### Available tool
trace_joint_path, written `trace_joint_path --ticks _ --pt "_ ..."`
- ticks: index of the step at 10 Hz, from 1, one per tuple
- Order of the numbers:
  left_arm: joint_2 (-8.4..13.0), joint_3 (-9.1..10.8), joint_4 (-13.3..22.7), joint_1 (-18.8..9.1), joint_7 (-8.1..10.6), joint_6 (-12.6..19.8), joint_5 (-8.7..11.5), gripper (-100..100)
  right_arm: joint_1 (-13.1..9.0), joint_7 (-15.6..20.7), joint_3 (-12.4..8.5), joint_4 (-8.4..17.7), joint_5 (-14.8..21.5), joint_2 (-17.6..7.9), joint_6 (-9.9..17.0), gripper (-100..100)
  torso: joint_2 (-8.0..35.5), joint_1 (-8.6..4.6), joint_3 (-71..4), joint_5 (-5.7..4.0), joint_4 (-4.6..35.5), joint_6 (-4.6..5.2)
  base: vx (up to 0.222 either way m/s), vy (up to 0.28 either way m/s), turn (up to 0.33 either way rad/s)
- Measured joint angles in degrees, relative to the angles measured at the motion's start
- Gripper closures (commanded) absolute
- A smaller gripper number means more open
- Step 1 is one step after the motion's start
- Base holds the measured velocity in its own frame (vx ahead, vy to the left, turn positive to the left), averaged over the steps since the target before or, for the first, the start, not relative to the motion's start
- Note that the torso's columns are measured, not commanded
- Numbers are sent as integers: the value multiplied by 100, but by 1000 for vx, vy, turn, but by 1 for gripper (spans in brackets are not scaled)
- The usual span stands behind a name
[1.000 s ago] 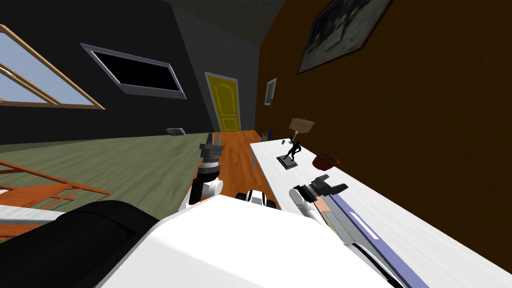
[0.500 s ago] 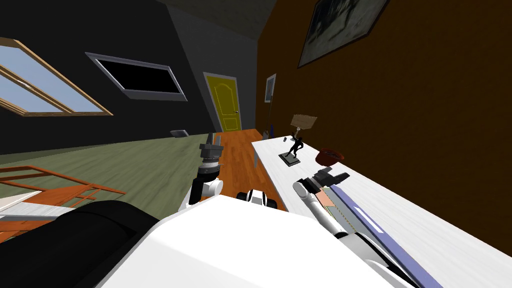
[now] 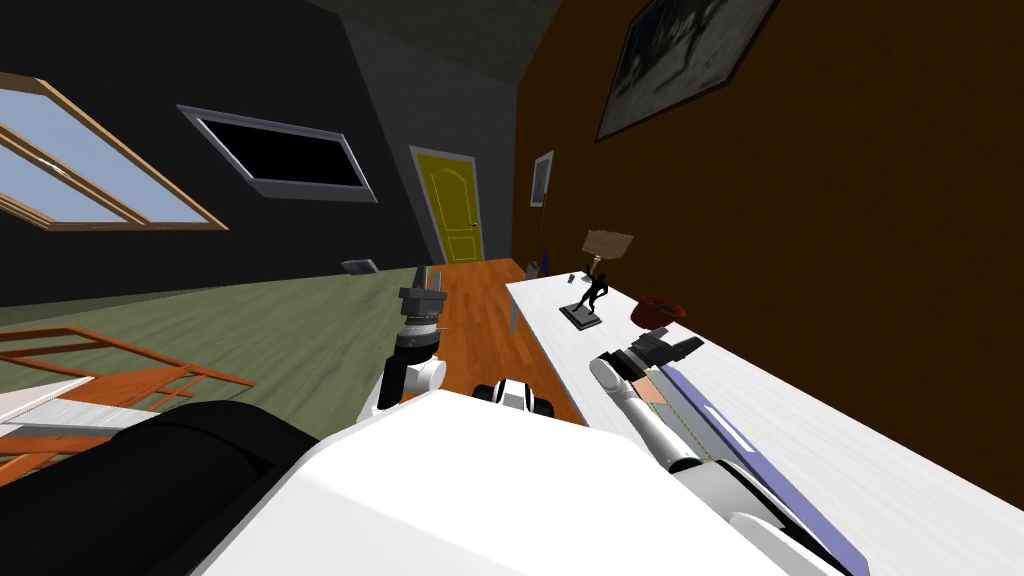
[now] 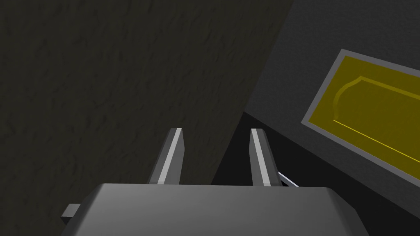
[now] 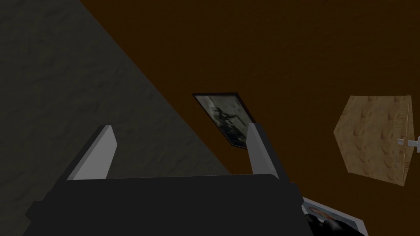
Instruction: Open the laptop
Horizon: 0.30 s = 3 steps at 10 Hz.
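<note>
— What carries everything?

— A long white tabletop (image 3: 850,450) along the brown wall, under the right hand (image 3: 680,345).

— And the laptop?

— The laptop (image 3: 735,445) lies on it beneath the right forearm, its far end just under that hand. It looks like a thin lavender slab with a pale stripe, and a tan and greenish panel runs along its side. I cannot tell how far its lid is raised.

— Any containers?

— A dark red bowl (image 3: 657,312) sits just beyond the right hand. I cannot make out what it holds. Farther on stand a lamp (image 3: 608,243) with a tan shade and a dark figurine (image 3: 590,296).

— How do the arms stand?

— The right hand (image 5: 180,128) is spread wide with nothing between its fingers, which are tilted up toward the wall. Whether it touches the laptop is unclear. The left hand (image 3: 428,275) is raised away from the tabletop. Its fingers (image 4: 176,155) have a narrower gap, also empty.
</note>
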Motion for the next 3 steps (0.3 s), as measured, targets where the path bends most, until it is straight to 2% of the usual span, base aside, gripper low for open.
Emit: trace_joint_path --ticks 3 --pt "0 0 0 0 0 0 0 0 0 0 0 0 0 0 0 0 18 13 12 5 6 0 0 0 0"
